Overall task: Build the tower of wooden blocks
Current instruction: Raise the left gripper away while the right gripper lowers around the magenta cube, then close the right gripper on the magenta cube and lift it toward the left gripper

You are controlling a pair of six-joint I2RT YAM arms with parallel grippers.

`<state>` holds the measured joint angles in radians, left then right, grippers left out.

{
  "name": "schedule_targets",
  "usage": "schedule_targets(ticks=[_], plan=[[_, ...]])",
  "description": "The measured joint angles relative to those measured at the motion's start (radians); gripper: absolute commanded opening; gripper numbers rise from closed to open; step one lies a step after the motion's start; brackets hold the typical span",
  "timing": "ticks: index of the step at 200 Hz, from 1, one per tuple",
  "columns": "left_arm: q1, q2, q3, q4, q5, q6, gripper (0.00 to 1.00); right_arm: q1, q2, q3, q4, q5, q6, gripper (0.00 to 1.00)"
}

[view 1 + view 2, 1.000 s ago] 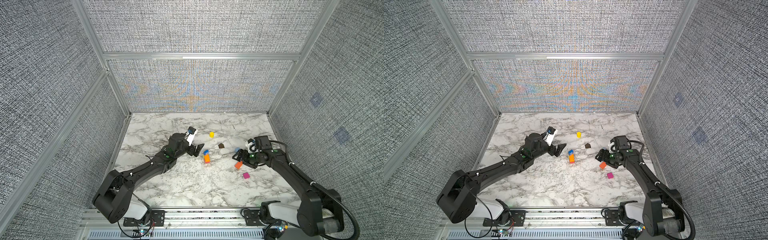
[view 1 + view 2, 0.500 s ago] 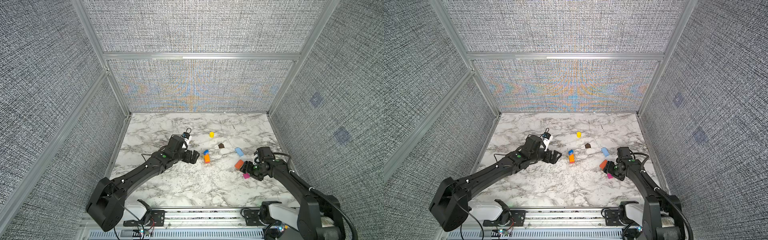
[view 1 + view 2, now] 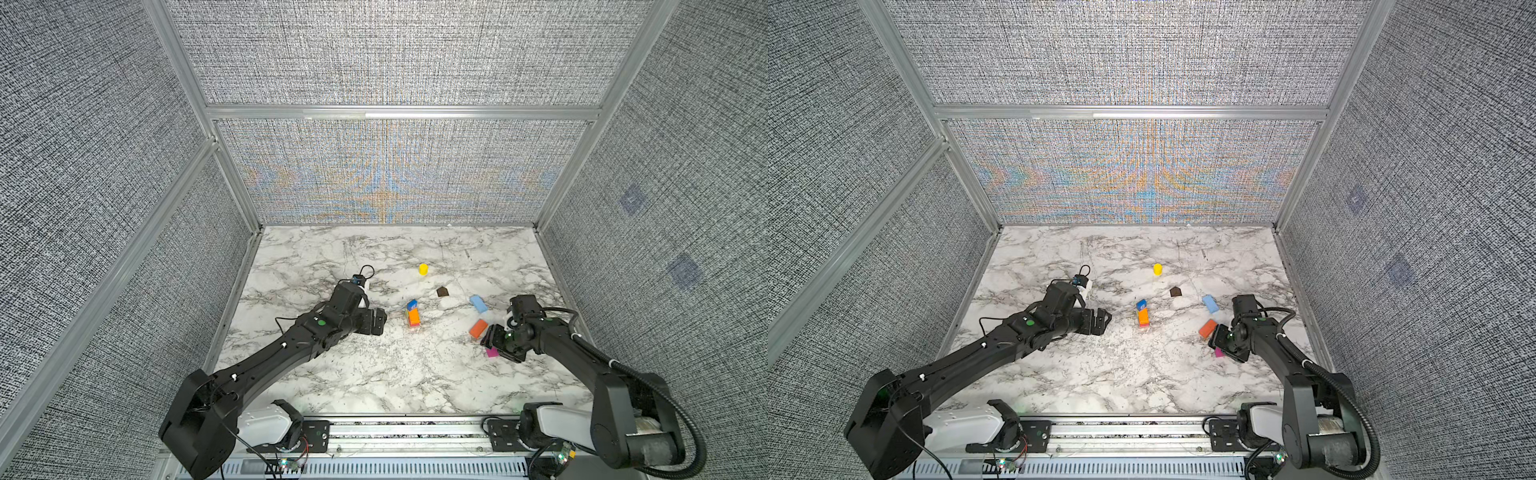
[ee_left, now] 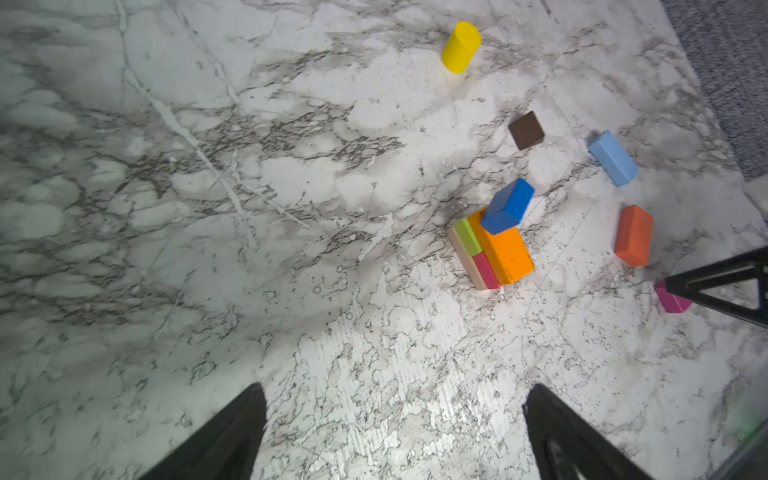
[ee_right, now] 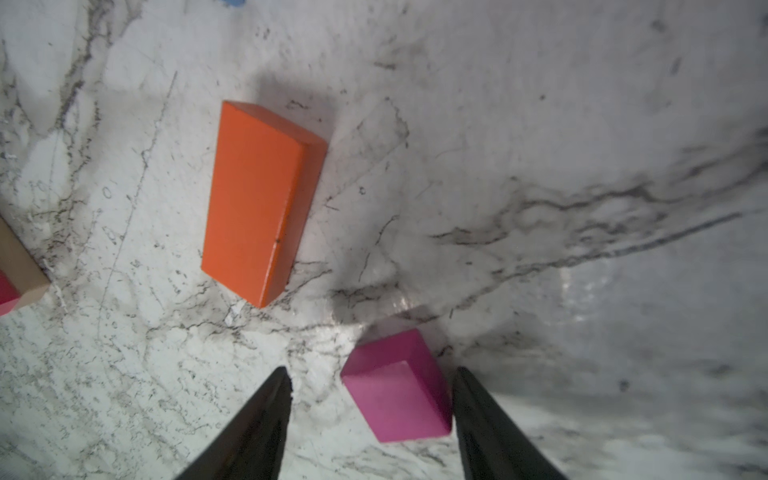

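The tower (image 3: 413,318) (image 3: 1143,316) is a low stack. It has a tan base, green and pink cubes, an orange brick and a tilted blue block (image 4: 508,205) on top. My right gripper (image 5: 372,370) (image 3: 496,349) straddles the magenta cube (image 5: 397,386) (image 3: 492,353) on the table. Its jaws are open, one finger close against the cube and the other apart from it. My left gripper (image 4: 395,386) (image 3: 380,320) is open and empty, left of the tower. An orange-red brick (image 5: 259,199) (image 3: 478,328) lies just beyond the cube.
A light blue brick (image 3: 478,303) (image 4: 613,158), a dark brown piece (image 3: 443,292) (image 4: 526,129) and a yellow cylinder (image 3: 423,269) (image 4: 460,46) lie loose behind the tower. The right enclosure wall (image 3: 552,266) runs near the right arm.
My right gripper has moved from the orange-red brick toward the near edge, over the magenta cube, and its jaws have narrowed. My left gripper has dropped and drawn back slightly from the tower.
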<state>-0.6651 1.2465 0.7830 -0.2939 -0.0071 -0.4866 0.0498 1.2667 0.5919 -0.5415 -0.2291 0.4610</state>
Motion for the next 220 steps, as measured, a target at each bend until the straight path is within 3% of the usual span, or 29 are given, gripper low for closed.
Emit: schedule_targets(ticks=[46,95,136,185,220], plan=[[0.0,-0.057,0.016,-0.06,-0.149,-0.12,0.99,0.028,0.009,0.007,-0.001,-0.02,-0.003,0.54],[0.002,-0.204,-0.146,0.064,-0.158,-0.127,0.99,0.069,0.045,0.022,-0.01,-0.014,-0.003,0.45],[0.002,-0.173,-0.124,0.087,-0.165,-0.146,0.99,0.077,0.079,0.044,-0.017,-0.003,-0.003,0.35],[0.002,-0.146,-0.179,0.216,0.023,-0.073,0.97,0.087,0.084,0.072,-0.037,0.014,-0.003,0.23],[0.002,-0.158,-0.219,0.359,0.116,-0.022,0.95,0.086,0.066,0.092,-0.058,0.014,-0.011,0.22]])
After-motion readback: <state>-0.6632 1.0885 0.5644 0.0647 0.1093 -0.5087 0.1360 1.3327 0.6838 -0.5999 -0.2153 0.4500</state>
